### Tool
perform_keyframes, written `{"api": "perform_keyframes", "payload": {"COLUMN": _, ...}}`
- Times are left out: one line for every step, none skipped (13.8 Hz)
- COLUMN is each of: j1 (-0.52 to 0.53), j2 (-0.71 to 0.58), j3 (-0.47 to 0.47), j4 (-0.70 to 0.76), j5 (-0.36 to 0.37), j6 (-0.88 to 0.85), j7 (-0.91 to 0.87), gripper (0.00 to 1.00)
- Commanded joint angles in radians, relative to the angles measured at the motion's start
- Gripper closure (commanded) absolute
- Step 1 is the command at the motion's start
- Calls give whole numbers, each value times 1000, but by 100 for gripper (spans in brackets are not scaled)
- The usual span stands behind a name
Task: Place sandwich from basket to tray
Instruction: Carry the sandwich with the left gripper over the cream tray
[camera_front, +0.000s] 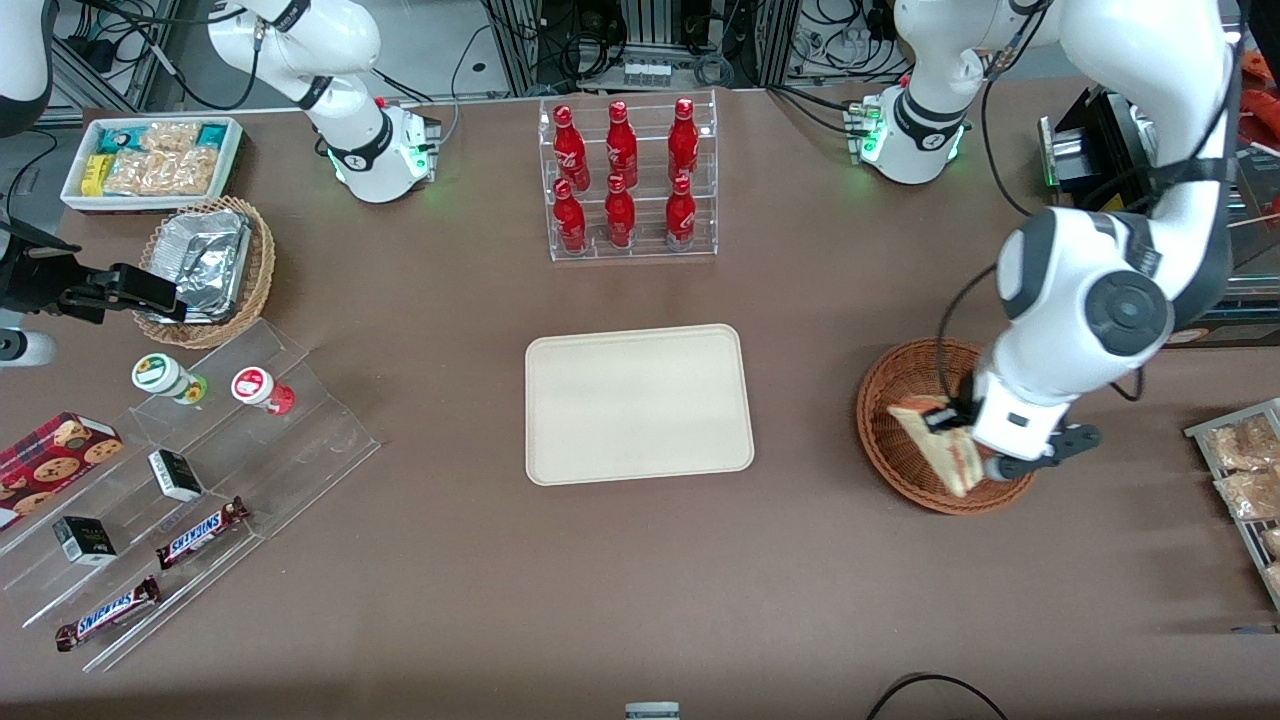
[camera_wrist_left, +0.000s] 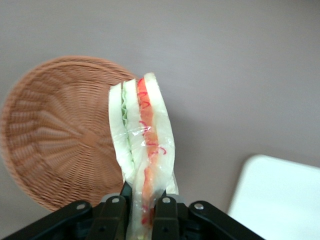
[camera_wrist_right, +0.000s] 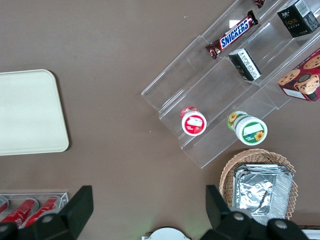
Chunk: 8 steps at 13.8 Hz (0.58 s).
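A brown worktop (camera_front: 800, 560) fills the scene, with cable-strewn rack frames along its edge farthest from the front camera. The working arm (camera_front: 1090, 300) reaches down over the reddish-brown wicker basket (camera_front: 900, 400), which sits toward the working arm's end of the worktop. The cream tray (camera_front: 638, 403) lies flat at the middle, well apart from the basket, and nothing rests on it. Farther from the front camera than the tray stands a clear tiered rack (camera_front: 630, 180) holding six red bottles. Toward the parked arm's end, a clear stepped display (camera_front: 200, 480) carries Snickers bars (camera_front: 200, 533), small dark boxes and two lidded cups, with a cookie box (camera_front: 55, 450) beside it. Farther from the camera than that display sit a lighter wicker basket with crumpled foil (camera_front: 205, 265) and a white bin of snack packets (camera_front: 150, 160).

The tool (camera_wrist_left: 141, 207) is clamped on the sandwich (camera_wrist_left: 142, 130), its two black fingers (camera_wrist_left: 114, 212) pinching one end of the wrapped wedge. In the wrist view the sandwich stands out from the tool with its red-orange and pale green layers edge-on, overlapping the basket's rim. It appears lifted clear of the weave, though the front view cannot settle how high. A corner of the tray shows in the wrist view too.
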Motion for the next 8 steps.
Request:
{"api": "perform_keyframes", "payload": {"j1": -153, "j2": 39, "j3": 8, "j4": 57, "j5": -2, "j6": -13, "j7": -38, "gripper": 92}}
{"api": "perform_keyframes", "payload": {"j1": -196, "j2": 61, "j3": 8, "j4": 84, "j5": -8, "j6": -4, "j7": -53, "gripper": 92}}
{"api": "perform_keyframes", "payload": {"j1": -240, "j2": 96, "j3": 6, "j4": 130, "j5": -12, "j6": -2, "j7": -65, "gripper": 92}}
{"api": "perform_keyframes", "payload": {"j1": -280, "j2": 125, "j3": 8, "j4": 175, "j5": -12, "j6": -1, "j7": -82, "gripper": 92}}
{"api": "perform_keyframes", "payload": {"j1": -319, "j2": 151, "j3": 6, "j4": 206, "j5": -12, "j6": -1, "j7": -115, "gripper": 92}}
{"api": "perform_keyframes", "payload": {"j1": -345, "j2": 177, "j3": 6, "j4": 232, "j5": -13, "j6": -1, "j7": -133, "gripper": 92}}
{"api": "perform_keyframes", "payload": {"j1": -371, "j2": 203, "j3": 6, "j4": 262, "j5": -13, "j6": -1, "j7": -133, "gripper": 92}}
{"api": "perform_keyframes", "payload": {"j1": -401, "j2": 234, "j3": 6, "j4": 290, "j5": -13, "j6": 1, "j7": -134, "gripper": 92}}
